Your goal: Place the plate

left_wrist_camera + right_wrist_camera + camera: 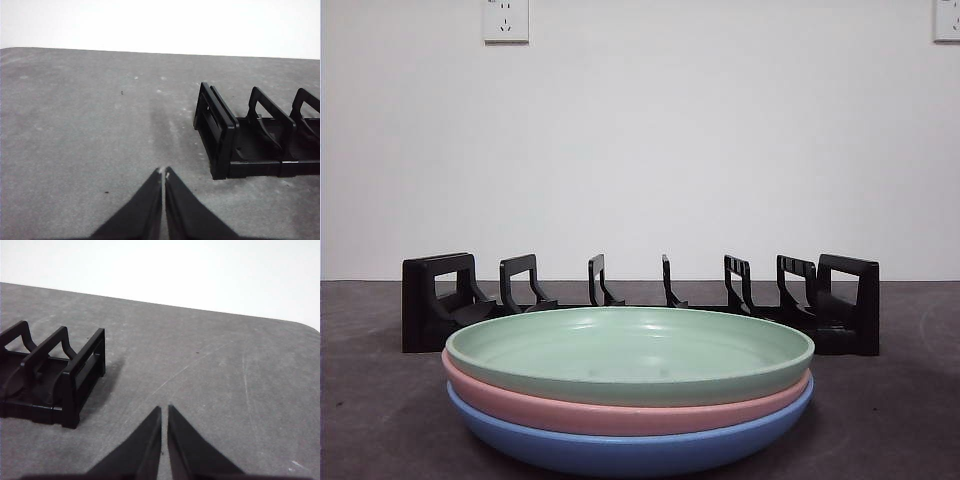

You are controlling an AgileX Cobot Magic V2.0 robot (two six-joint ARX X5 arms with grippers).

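Green plate (630,350) tops pink (620,408) and blue (630,450) plates before the rack (640,300) on the desk (890,420). Left tool (163,173) and right tool (164,409) hang closed, empty.

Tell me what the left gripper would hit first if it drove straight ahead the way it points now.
Probably nothing but the bare table. The left gripper, jaws shut, points along open tabletop; the black plate rack lies off to one side of that line, though depth is hard to judge.
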